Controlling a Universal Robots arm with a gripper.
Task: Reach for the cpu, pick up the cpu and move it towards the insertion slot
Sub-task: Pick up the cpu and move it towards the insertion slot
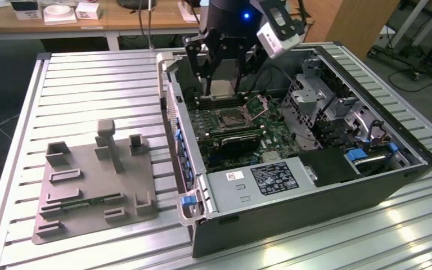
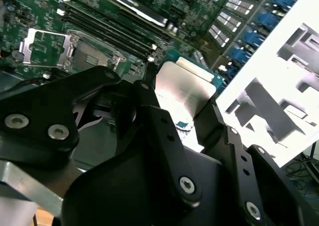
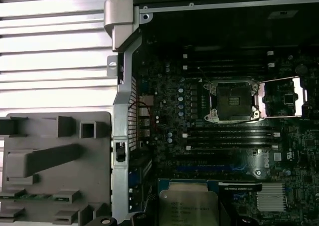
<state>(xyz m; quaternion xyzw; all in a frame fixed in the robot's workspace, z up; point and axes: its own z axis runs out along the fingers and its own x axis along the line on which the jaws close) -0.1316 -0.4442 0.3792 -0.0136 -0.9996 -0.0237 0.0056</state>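
Gripping the silvery square cpu (image 2: pixel 182 89), the black gripper (image 1: pixel 222 84) has its fingers closed on the chip's edges, above the open computer case (image 1: pixel 396 185). Silver-framed insertion slot (image 1: pixel 231 117) sits just below, lid up. Case rests on a ribbed metal table (image 1: pixel 88 84); grey fixture tray (image 1: pixel 88 185) at the exterior view's left, wooden desk (image 1: pixel 126 19) behind.

Arm (image 1: pixel 231 17) reaching down from above, black gripper (image 1: pixel 221 84) pointing downward, fingers (image 2: pixel 164 136) closing on either side of the cpu (image 2: pixel 182 94), gripping it by its edges, hanging clear above the board.
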